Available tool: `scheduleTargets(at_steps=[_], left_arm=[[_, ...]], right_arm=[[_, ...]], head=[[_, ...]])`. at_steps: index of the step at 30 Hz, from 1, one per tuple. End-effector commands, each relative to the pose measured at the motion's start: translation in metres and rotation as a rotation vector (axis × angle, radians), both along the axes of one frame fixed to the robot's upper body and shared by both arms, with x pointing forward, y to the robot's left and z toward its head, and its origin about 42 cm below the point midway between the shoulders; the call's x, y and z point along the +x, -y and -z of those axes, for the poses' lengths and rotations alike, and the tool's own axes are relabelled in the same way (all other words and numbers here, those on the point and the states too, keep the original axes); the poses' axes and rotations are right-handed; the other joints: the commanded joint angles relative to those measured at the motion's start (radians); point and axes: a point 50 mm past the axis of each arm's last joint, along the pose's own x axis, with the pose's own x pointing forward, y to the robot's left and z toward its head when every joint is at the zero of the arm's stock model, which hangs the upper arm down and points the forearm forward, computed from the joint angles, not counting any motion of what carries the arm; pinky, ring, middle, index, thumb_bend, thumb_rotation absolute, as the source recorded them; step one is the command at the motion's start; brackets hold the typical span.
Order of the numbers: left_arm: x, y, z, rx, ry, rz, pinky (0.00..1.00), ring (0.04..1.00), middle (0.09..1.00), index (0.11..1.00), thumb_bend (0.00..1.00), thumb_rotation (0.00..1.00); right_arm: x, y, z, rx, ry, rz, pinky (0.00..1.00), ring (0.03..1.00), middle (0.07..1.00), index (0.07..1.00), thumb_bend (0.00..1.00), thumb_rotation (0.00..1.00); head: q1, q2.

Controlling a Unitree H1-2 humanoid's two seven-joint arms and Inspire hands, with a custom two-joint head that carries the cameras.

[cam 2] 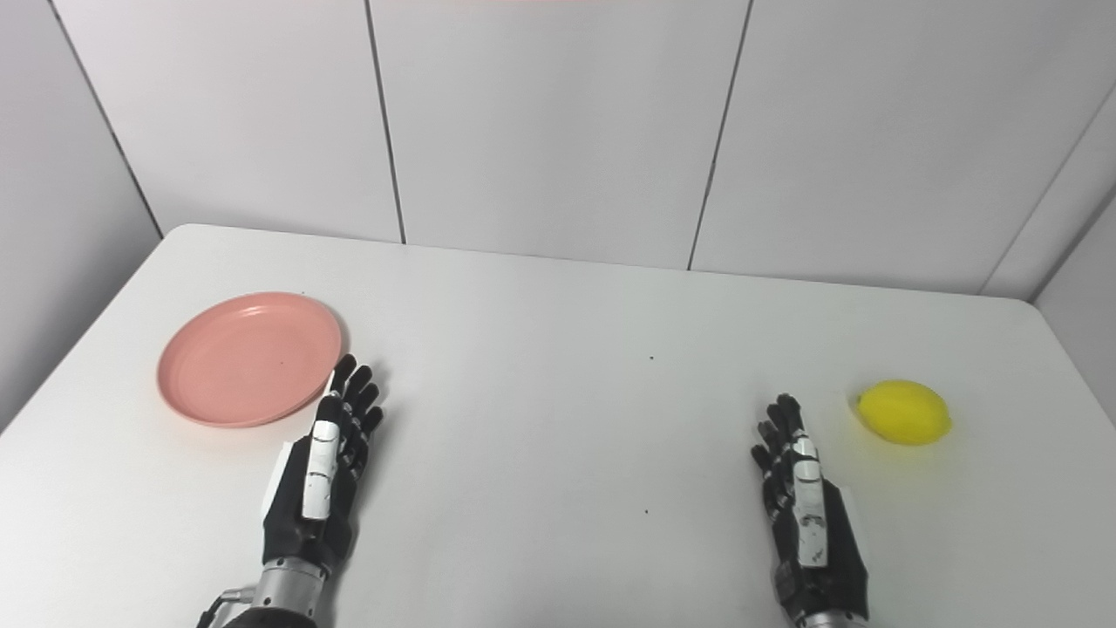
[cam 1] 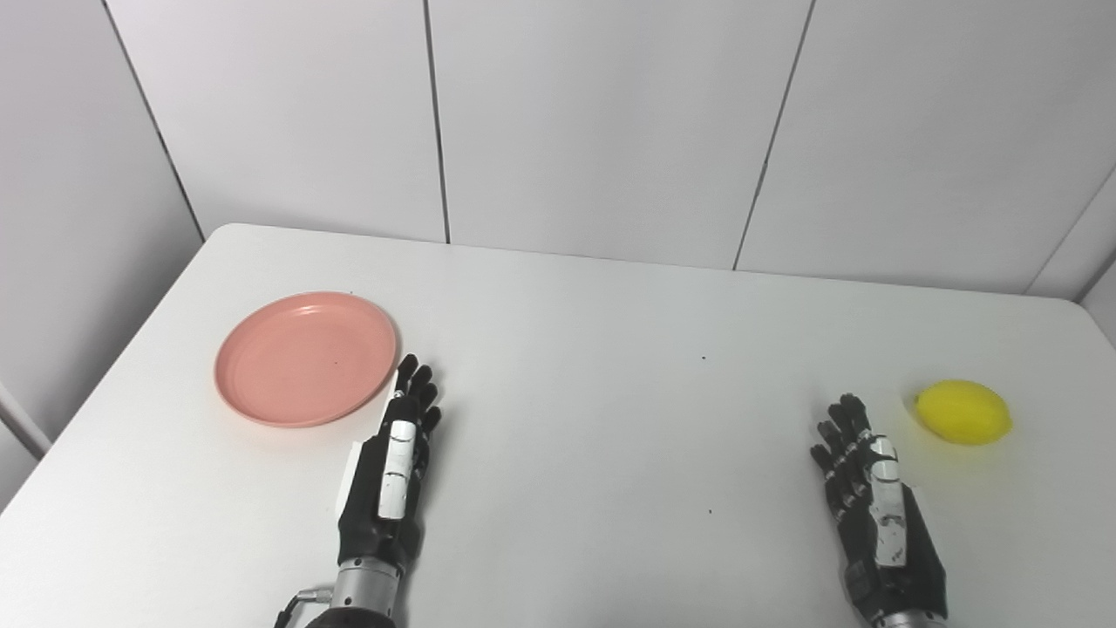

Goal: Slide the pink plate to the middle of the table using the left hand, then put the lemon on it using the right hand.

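Note:
A round pink plate [cam 1: 305,358] lies on the left part of the white table [cam 1: 610,366], with nothing on it. My left hand [cam 1: 397,467] rests flat just right of and below the plate, fingers stretched out toward its rim, open and holding nothing. A yellow lemon [cam 1: 963,412] lies on the right side of the table. My right hand [cam 1: 876,501] lies lower left of the lemon, apart from it, open with fingers extended.
Pale panelled walls [cam 1: 593,122] stand close behind the table's far edge. The table's left edge [cam 1: 105,375] runs diagonally near the plate. Bare white tabletop spans the stretch between the two hands.

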Motion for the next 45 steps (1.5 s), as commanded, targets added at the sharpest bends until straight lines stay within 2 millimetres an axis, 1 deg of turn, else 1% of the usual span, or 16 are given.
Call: scheduleTargets(at_steps=[1,2,8,10,16,24,25,27,30,33,34,35,37,38,41,45], left_arm=[[-0.009,0.009,0.025,-0.013,-0.066,0.005,1.0,1.0,1.0,1.0,0.72,0.91],[-0.009,0.011,0.026,-0.013,-0.064,0.006,1.0,1.0,1.0,1.0,0.72,0.91],[-0.007,0.017,0.032,-0.019,-0.061,0.011,1.0,1.0,1.0,1.0,0.74,0.9],[-0.006,0.02,0.034,-0.017,-0.063,0.009,1.0,1.0,1.0,1.0,0.76,0.89],[-0.005,0.023,0.036,-0.014,-0.064,0.008,1.0,1.0,1.0,1.0,0.77,0.89],[-0.005,0.02,0.036,-0.026,-0.059,0.009,1.0,1.0,1.0,1.0,0.74,0.88],[-0.004,0.019,0.036,-0.031,-0.058,0.01,1.0,1.0,1.0,1.0,0.74,0.88],[-0.004,0.016,0.036,-0.041,-0.055,0.014,1.0,1.0,0.986,1.0,0.76,0.89],[-0.003,0.014,0.036,-0.066,-0.049,0.011,1.0,0.984,0.961,0.999,0.76,0.89],[-0.001,0.013,0.031,-0.09,-0.041,0.004,1.0,0.97,0.947,0.987,0.75,0.88],[-0.001,0.013,0.029,-0.094,-0.041,0.003,0.99,0.955,0.927,0.94,0.75,0.88],[-0.001,0.014,0.026,-0.097,-0.037,0.004,0.98,0.947,0.917,0.916,0.76,0.88],[-0.001,0.014,0.021,-0.098,-0.028,0.006,0.93,0.91,0.884,0.841,0.76,0.89],[-0.001,0.015,0.019,-0.098,-0.025,0.008,0.91,0.896,0.873,0.823,0.77,0.9],[-0.001,0.016,0.008,-0.097,-0.009,0.019,0.89,0.888,0.869,0.831,0.77,0.92],[0.003,0.014,-0.011,-0.104,0.023,0.039,0.9,0.898,0.889,0.878,0.79,0.93]], right_arm=[[-0.01,0.006,0.022,0.01,-0.081,0.0,1.0,1.0,1.0,0.997,0.75,1.0],[-0.009,0.007,0.023,0.01,-0.083,0.0,1.0,1.0,1.0,0.999,0.75,1.0],[-0.007,0.013,0.028,0.016,-0.075,0.0,1.0,1.0,1.0,0.994,0.74,1.0],[-0.006,0.014,0.029,0.018,-0.076,0.004,1.0,1.0,0.999,0.99,0.74,1.0],[-0.005,0.016,0.031,0.025,-0.08,0.002,1.0,1.0,1.0,0.995,0.73,1.0],[-0.003,0.013,0.034,0.032,-0.08,-0.013,1.0,1.0,1.0,1.0,0.71,1.0],[-0.003,0.012,0.035,0.034,-0.081,-0.012,1.0,1.0,1.0,1.0,0.7,1.0],[-0.002,0.01,0.036,0.038,-0.083,-0.015,1.0,1.0,1.0,1.0,0.71,1.0],[-0.001,0.009,0.037,0.035,-0.088,-0.016,1.0,1.0,1.0,1.0,0.73,1.0],[0.0,0.011,0.037,0.03,-0.096,-0.018,1.0,1.0,1.0,1.0,0.74,1.0],[0.0,0.011,0.037,0.029,-0.099,-0.019,1.0,1.0,1.0,1.0,0.74,1.0],[0.0,0.012,0.037,0.033,-0.102,-0.021,1.0,1.0,1.0,1.0,0.74,1.0],[0.0,0.013,0.037,0.04,-0.105,-0.023,1.0,1.0,1.0,1.0,0.73,1.0],[-0.001,0.013,0.037,0.043,-0.106,-0.023,1.0,1.0,1.0,1.0,0.73,1.0],[-0.001,0.013,0.036,0.055,-0.117,-0.026,1.0,1.0,1.0,1.0,0.73,1.0],[-0.003,0.011,0.036,0.04,-0.118,-0.032,1.0,1.0,1.0,1.0,0.73,1.0]], head=[[0.01,-0.011],[0.018,-0.021],[0.048,-0.05],[0.058,-0.057],[0.071,-0.071],[0.079,-0.083],[0.083,-0.089],[0.083,-0.099],[0.081,-0.103],[0.082,-0.097],[0.082,-0.098],[0.086,-0.098],[0.095,-0.099],[0.096,-0.099],[0.098,-0.094],[0.084,-0.091]])
